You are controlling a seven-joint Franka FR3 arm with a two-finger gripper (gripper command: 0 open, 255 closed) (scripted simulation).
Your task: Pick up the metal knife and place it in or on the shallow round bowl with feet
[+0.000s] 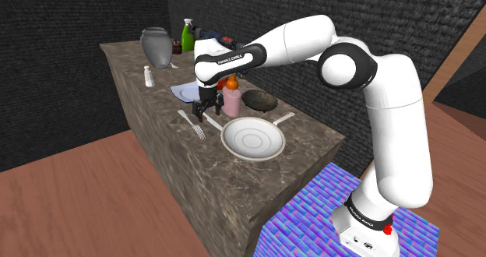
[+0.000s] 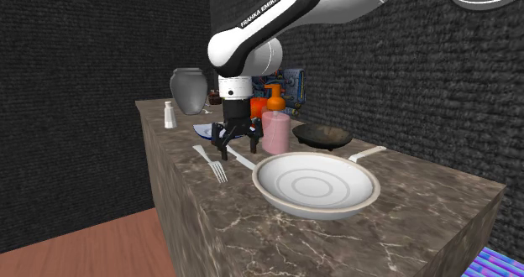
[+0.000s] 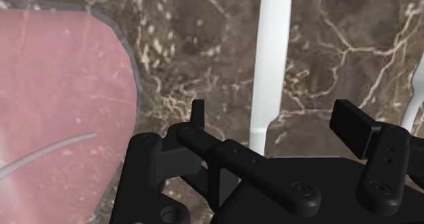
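Observation:
The knife (image 1: 213, 124) is drawn plain white and lies flat on the marble counter between a fork (image 1: 191, 124) and a white pan. My gripper (image 1: 206, 110) hangs low over one end of it, open. In the wrist view the knife (image 3: 272, 60) runs between my spread fingertips (image 3: 197, 114), which stand clear of it. From the second exterior view my gripper (image 2: 231, 143) sits just above the knife (image 2: 242, 158). The shallow dark bowl (image 1: 259, 100) stands beyond the pink bottle, also seen as the bowl (image 2: 322, 135).
A pink bottle (image 1: 231, 101) with an orange pump top stands close beside my gripper. A large white pan (image 1: 230, 145) lies near the counter's front. A plate (image 1: 184, 91), salt shaker (image 1: 148, 76), grey vase (image 1: 156, 47) and green bottle (image 1: 188, 36) stand further back.

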